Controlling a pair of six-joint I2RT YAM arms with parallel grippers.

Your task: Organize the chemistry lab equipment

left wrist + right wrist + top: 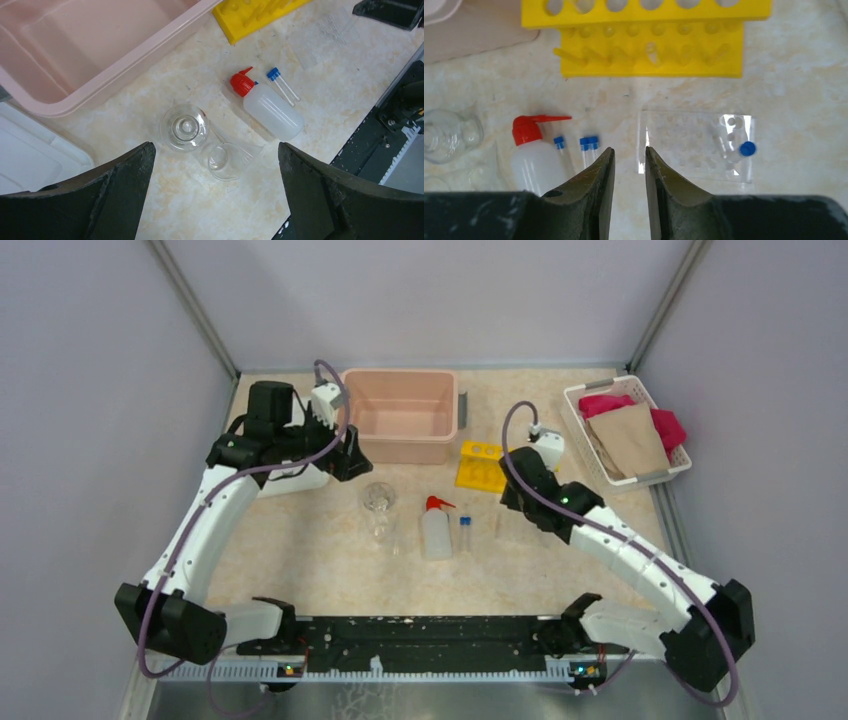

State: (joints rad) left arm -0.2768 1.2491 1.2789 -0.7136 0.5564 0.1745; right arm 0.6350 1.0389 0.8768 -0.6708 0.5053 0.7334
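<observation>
Right pincer (629, 149) above gap between tubes (589, 149), tray (674, 145)

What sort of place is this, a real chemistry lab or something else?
Most likely a robot test booth dressed as a lab bench, not a working lab: plain grey walls box in a stone-patterned table holding a yellow tube rack and a white squeeze bottle.
</observation>
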